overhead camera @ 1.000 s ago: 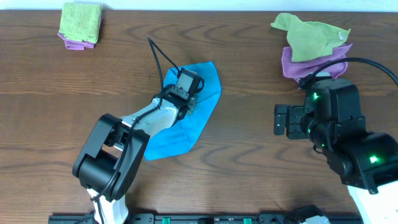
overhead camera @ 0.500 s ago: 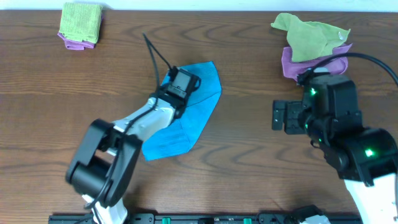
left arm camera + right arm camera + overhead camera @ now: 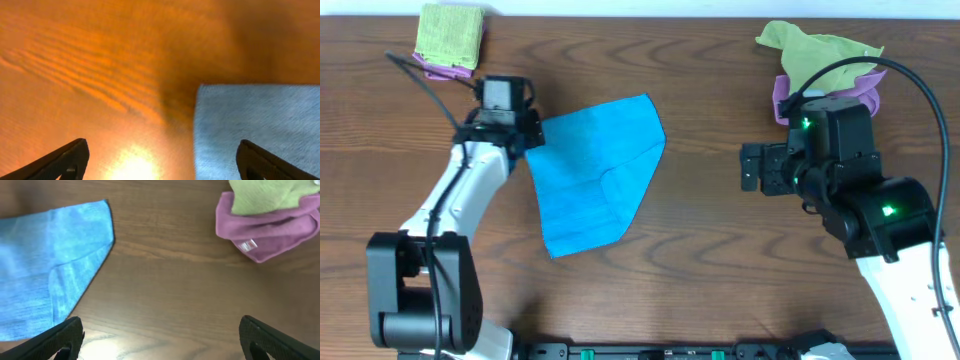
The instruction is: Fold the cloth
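The sky-blue cloth (image 3: 590, 170) lies flat on the wooden table, with a fold line running down its right half. My left gripper (image 3: 503, 135) hovers open at the cloth's upper-left corner. In the left wrist view the cloth (image 3: 255, 125) fills the lower right, one finger over it and the other over bare wood, with nothing held by the left gripper (image 3: 162, 162). My right gripper (image 3: 752, 168) stands open to the right of the cloth, apart from it. The right wrist view shows the cloth (image 3: 50, 265) at the left and the right gripper (image 3: 160, 340) empty over wood.
A folded green cloth on a purple one (image 3: 450, 40) sits at the back left. A loose olive-green cloth (image 3: 815, 55) lies on a purple cloth (image 3: 820, 100) at the back right, close behind my right arm; the purple cloth (image 3: 270, 230) shows in the right wrist view.
My left gripper moved from the cloth's middle to the upper left, drawing a layer out that way, then opened and let go. The cloth now lies wider. The right arm shifted slightly left.
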{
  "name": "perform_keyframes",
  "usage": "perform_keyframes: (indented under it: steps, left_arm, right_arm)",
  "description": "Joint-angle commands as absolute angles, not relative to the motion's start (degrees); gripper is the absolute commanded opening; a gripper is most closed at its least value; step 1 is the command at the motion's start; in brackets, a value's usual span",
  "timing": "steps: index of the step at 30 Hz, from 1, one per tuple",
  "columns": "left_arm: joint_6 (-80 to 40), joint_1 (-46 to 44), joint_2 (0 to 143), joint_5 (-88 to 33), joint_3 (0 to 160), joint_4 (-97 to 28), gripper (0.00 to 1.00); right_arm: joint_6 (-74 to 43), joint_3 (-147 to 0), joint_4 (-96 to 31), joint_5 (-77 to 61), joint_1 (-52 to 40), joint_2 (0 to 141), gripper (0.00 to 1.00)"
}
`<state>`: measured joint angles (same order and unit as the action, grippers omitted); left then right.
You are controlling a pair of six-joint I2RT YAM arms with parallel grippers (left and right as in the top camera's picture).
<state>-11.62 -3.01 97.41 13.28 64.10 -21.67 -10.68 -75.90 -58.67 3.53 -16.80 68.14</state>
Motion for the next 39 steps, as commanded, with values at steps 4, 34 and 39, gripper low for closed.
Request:
perform_keyframes:
  steps: [4,34,39]
  left_arm:
    - [-13.85,-2.61,95.53,-0.75,64.45,-33.26,0.95]
    - [-11.14,12.36,75.83,-23.66,63.66,-44.42,0.95]
    - [-11.16,12.36,75.83,-23.66,63.66,-44.8,0.95]
  right_arm:
    - [-7.62,-75.9,-56.6,-6.57,-19.49,75.26,0.98]
    - [-7.64,-76.05,-25.3,-4.32,-44.58,111.48,0.75]
    - [-7.64,-76.05,-23.0,-4.29,-44.71,114.78,0.7]
